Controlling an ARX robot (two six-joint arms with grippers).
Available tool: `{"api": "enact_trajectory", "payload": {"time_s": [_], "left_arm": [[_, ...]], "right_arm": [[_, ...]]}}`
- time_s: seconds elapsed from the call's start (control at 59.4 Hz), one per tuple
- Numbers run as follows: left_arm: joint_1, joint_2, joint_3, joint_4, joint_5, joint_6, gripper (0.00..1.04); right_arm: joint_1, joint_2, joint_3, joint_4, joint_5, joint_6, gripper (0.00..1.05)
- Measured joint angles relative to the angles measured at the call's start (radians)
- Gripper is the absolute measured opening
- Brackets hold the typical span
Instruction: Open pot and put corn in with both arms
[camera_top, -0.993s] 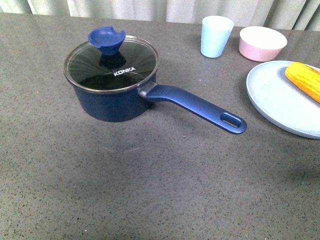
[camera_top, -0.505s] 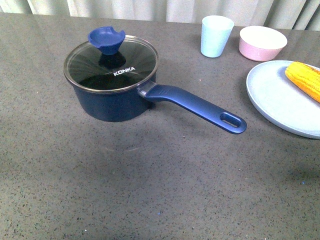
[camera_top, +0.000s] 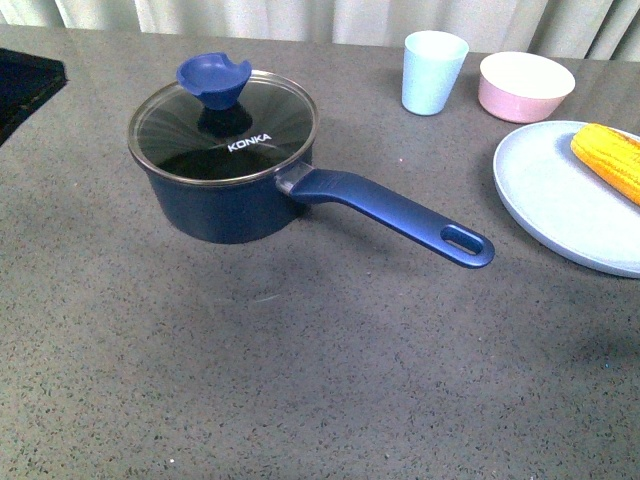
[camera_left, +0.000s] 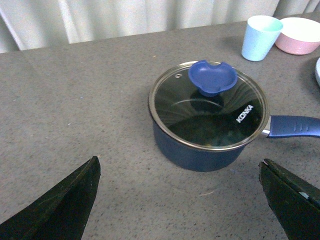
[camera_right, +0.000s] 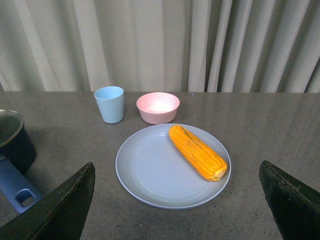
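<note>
The navy pot (camera_top: 225, 195) stands left of the table's middle with its glass lid (camera_top: 225, 125) on, blue knob (camera_top: 213, 80) on top, and its long handle (camera_top: 400, 215) pointing right. The corn (camera_top: 608, 160) lies on a pale blue plate (camera_top: 560, 200) at the right. My left gripper (camera_left: 179, 161) is open and empty, short of the pot (camera_left: 200, 150) and its knob (camera_left: 212, 77). My right gripper (camera_right: 176, 164) is open and empty, above and short of the corn (camera_right: 196, 151) on the plate (camera_right: 145, 175). A black part of my left arm (camera_top: 25, 85) shows at the far left.
A light blue cup (camera_top: 433, 72) and a pink bowl (camera_top: 525, 86) stand at the back, right of the pot. They also show in the right wrist view as the cup (camera_right: 109, 103) and bowl (camera_right: 158, 107). Curtains hang behind the grey table.
A black part of my left arm has come into the front view's top left corner. The pot, lid, corn and plate have not moved.
</note>
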Motion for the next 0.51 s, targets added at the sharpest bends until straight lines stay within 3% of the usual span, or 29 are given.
{"api": "enact_trajectory", "payload": {"time_s": [0.505], "left_arm": [[-0.13, 0.273, 0.171, 0.069, -0.026, 0.001, 0.96]], "right_arm": [[0.0, 0.0, 0.0, 0.0, 0.0, 0.0, 0.96]]}}
